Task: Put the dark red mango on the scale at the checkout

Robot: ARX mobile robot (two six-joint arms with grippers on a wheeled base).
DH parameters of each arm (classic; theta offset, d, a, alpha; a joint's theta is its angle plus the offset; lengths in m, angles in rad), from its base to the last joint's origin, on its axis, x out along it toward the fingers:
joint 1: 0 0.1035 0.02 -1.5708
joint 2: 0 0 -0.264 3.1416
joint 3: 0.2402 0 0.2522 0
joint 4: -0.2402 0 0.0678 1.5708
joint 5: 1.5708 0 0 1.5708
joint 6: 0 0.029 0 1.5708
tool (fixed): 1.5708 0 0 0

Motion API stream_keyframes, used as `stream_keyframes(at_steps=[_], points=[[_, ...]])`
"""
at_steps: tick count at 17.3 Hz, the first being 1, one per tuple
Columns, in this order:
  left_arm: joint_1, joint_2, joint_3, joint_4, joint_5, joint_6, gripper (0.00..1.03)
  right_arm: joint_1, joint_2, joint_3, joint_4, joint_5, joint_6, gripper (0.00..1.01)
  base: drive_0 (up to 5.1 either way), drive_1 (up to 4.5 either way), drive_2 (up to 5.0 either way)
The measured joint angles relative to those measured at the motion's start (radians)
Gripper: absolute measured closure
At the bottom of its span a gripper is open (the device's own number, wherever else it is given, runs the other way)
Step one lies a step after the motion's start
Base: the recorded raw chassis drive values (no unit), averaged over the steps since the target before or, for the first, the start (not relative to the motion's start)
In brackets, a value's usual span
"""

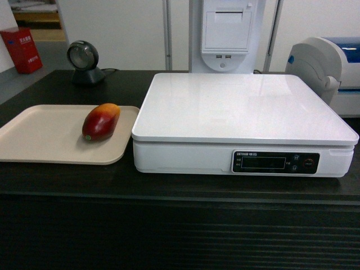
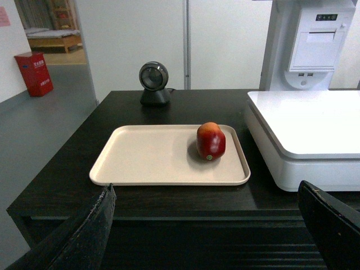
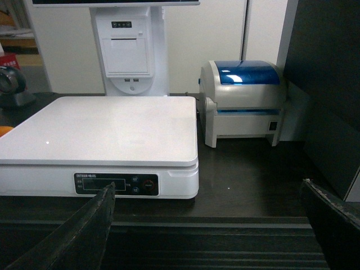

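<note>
On the black counter [image 1: 67, 180] the mango [image 2: 211, 140] lies ahead of the wide-open, empty left gripper [image 2: 208, 225], and its round glossy skin may slip or roll before it reaches the scale [image 1: 242, 107].

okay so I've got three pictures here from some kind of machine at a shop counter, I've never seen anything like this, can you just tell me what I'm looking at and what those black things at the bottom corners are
This is a wheeled robot with two arms, seen through its own three cameras. One picture comes from a camera on its head, looking down at a black checkout counter. The other two come from cameras on each wrist; the black shapes in their bottom corners are the fingers of the left gripper and the right gripper, both spread wide open and holding nothing.

On the counter sits a beige tray with a dark red mango lying on it. Beside it is a white scale, its platform bare. Behind are a round black scanner and a white printer with a blue lid.
</note>
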Motion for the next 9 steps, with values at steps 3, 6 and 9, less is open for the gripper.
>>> stream_keyframes(at_steps=[3, 6, 9], points=[[0.000, 0.000, 0.000, 0.000, 0.000, 0.000, 0.05, 0.000, 0.000, 0.000, 0.000, 0.000, 0.000, 0.03, 0.0, 0.00, 0.0], [0.000, 0.000, 0.000, 0.000, 0.000, 0.000, 0.05, 0.000, 0.000, 0.000, 0.000, 0.000, 0.000, 0.03, 0.0, 0.00, 0.0], [0.000, 0.000, 0.000, 0.000, 0.000, 0.000, 0.05, 0.000, 0.000, 0.000, 0.000, 0.000, 0.000, 0.03, 0.0, 0.00, 0.0]])
